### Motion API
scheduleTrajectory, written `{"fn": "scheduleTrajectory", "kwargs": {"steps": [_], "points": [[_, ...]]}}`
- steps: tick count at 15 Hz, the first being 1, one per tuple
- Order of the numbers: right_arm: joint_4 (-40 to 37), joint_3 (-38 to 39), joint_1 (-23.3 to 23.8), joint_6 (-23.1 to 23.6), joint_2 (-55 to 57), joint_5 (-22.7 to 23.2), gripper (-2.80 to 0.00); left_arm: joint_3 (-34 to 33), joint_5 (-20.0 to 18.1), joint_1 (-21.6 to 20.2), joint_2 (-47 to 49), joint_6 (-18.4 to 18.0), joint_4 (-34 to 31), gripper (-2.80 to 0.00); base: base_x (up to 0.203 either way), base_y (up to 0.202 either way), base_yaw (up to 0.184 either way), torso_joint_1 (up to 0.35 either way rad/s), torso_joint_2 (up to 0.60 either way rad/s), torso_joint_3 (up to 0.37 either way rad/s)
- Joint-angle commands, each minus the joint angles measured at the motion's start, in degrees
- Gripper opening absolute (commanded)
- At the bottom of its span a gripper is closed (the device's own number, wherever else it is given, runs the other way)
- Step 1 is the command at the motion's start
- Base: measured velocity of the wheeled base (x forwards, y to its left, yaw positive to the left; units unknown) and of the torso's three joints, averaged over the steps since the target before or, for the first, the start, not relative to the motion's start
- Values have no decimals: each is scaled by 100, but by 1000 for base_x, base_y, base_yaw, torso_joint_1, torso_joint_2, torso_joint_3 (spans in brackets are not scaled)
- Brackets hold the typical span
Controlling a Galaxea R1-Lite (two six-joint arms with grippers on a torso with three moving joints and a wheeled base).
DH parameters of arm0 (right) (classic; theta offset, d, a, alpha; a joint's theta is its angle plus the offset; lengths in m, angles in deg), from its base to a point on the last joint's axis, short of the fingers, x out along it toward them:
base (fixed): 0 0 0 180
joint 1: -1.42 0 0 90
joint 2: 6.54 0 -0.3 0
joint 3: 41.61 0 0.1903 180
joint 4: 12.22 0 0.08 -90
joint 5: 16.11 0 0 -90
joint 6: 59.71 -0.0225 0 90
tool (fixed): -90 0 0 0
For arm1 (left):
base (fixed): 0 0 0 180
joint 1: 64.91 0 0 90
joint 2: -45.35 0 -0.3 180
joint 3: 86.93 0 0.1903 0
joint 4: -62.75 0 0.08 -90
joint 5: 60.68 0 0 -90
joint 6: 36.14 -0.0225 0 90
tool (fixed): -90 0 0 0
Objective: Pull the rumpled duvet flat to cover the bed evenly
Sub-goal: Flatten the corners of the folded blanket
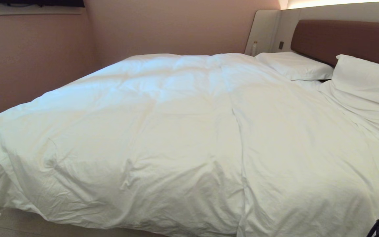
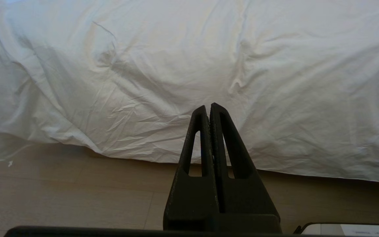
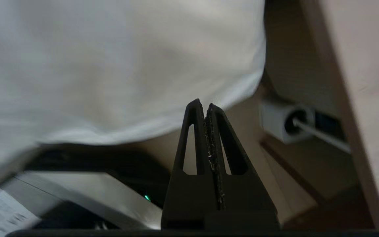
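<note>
With both the left claw [image 2: 210, 108] and right claw [image 3: 202, 105] pinched empty beside the bed's near edge, the duvet [image 1: 176, 131], spread across the bed [image 1: 341, 39], could be missed or dragged askew, leaving the rumpled pillow-side corner uncovered.

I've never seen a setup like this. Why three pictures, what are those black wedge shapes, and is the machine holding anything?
It is a wheeled robot with two arms, each ending in a two-fingered gripper. The wide picture comes from a camera on its head: a white duvet spread over the bed, two pillows by the brown headboard. The other two pictures come from cameras on the wrists, looking along the fingers. The black wedges are those fingers. The left gripper is shut and empty, pointing at the duvet's edge hanging above the wooden floor. The right gripper is also shut, holding nothing, near the duvet's corner.
</note>
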Motion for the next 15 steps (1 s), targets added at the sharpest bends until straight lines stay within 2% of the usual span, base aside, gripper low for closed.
{"fn": "scheduleTrajectory", "kwargs": {"steps": [1,3,8,15], "points": [[2064,215,112,263,681,-17,-280,-1,2,-1,-2,0,-2,-280,0,0,0,0,0,0],[2929,480,185,397,945,-9,-280,-1,2,-1,-2,0,-2,-280,0,0,0,0,0,0],[2967,123,193,414,1448,-36,-280,-1,2,-1,-2,0,-2,-280,0,0,0,0,0,0],[3060,-304,191,529,2343,-360,-280,-1,2,-1,-2,0,-2,-280,0,0,0,0,0,0]]}}
